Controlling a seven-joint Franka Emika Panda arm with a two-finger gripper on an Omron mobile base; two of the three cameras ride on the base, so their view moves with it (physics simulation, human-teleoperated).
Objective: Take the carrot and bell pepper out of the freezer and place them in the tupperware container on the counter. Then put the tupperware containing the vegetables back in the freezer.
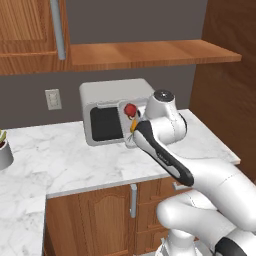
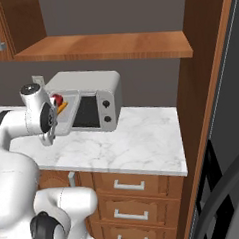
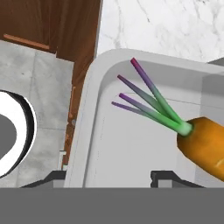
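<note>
My gripper [image 3: 109,177] is shut on the wall of the light-grey tupperware container [image 3: 131,144], one finger outside it and one inside. The container [image 1: 131,134] hangs above the counter [image 1: 75,160], over its front edge and in front of the microwave. Inside it lies the orange carrot [image 3: 205,146] with its green and purple top. From the base the carrot [image 1: 133,125] sits just below the dark-red bell pepper [image 1: 129,109]; both also show from the right side, carrot [image 2: 62,106] and bell pepper [image 2: 55,99]. The grey freezer [image 2: 227,85] stands at the far right with its dark handle.
A grey microwave [image 1: 107,107] stands at the back of the counter under a wooden wall shelf [image 1: 150,52]. A small pot [image 1: 4,152] sits at the counter's far left. A tall wooden panel [image 2: 201,111] divides the counter from the freezer. Drawers with metal handles [image 2: 128,185] lie below.
</note>
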